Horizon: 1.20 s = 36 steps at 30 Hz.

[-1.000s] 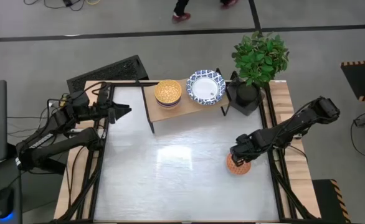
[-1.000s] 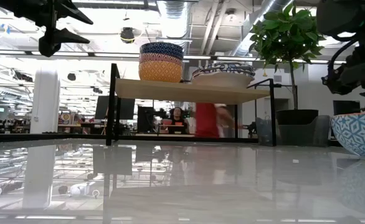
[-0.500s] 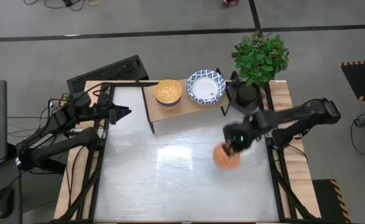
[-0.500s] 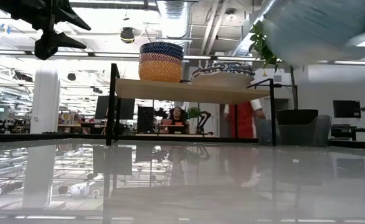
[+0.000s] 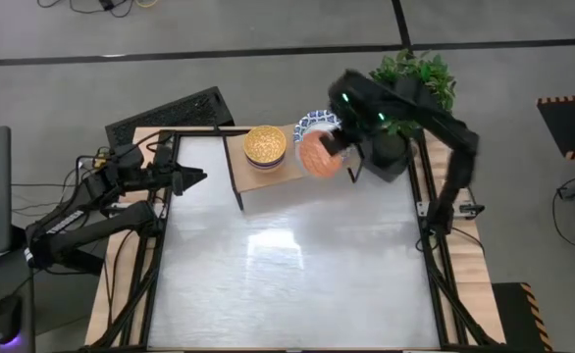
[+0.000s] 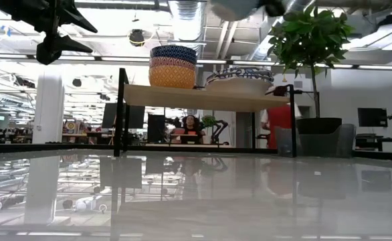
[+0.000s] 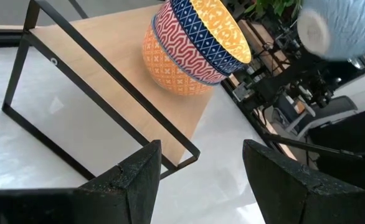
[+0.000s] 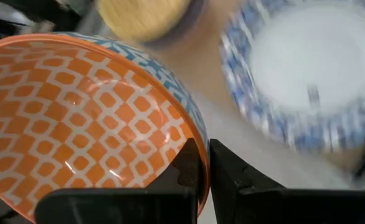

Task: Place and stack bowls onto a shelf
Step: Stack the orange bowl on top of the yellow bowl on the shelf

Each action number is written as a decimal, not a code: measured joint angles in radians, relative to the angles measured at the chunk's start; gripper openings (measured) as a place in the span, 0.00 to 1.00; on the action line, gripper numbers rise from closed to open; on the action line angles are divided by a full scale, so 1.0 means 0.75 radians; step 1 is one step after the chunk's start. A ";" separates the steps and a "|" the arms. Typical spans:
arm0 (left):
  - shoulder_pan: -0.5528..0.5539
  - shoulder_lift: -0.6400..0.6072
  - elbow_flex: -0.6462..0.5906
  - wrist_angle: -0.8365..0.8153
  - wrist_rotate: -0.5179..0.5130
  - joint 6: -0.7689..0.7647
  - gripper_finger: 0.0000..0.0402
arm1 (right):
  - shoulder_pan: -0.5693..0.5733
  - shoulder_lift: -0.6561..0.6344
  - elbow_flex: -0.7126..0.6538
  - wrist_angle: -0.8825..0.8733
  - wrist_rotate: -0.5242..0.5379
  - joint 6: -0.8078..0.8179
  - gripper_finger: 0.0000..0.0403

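Observation:
My right gripper point(image 5: 339, 142) is shut on a small bowl point(image 5: 316, 153), light blue outside and orange-patterned inside, held in the air over the light wood shelf point(image 5: 286, 172). On the shelf stand a stack of small patterned bowls point(image 5: 265, 145) and a stack of wide white bowls with blue rims point(image 5: 327, 126), partly hidden by the held bowl. The low view shows both stacks resting on the shelf board point(image 6: 203, 98). My left gripper point(image 5: 195, 176) waits open near the table's far-left corner, its fingers pointing toward the shelf. My right gripper pinches the bowl's rim point(image 8: 200, 144), one finger point(image 8: 189, 163) on the orange inner side and the other point(image 8: 225, 169) on the blue outer wall. The bowl is lifted clear above the shelf; the left wrist view shows its pale underside point(image 7: 335, 28).
A black plant pot point(image 5: 390, 153) with a leafy green plant point(image 5: 411, 86) stands just right of the shelf, under my right arm. The glossy white table top point(image 5: 287, 265) stretches in front of the shelf. A person in red point(image 6: 279, 124) is in the room beyond.
My right gripper has lifted the light blue bowl off the table's right side and carried it up and toward the far edge, swinging left until it hangs over the shelf by the wide blue-rimmed stack. The left arm has kept still.

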 joint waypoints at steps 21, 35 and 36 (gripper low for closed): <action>0.000 0.000 -0.001 -0.001 -0.096 -0.033 0.52 | -0.152 0.194 -0.026 0.606 -0.077 -0.166 0.09; 0.000 0.000 -0.001 -0.079 -0.128 -0.079 0.52 | -0.139 0.340 -0.024 0.719 -0.110 -0.182 0.09; 0.000 0.000 -0.001 -0.079 -0.130 -0.080 0.52 | -0.139 0.343 -0.024 0.711 -0.109 -0.190 0.09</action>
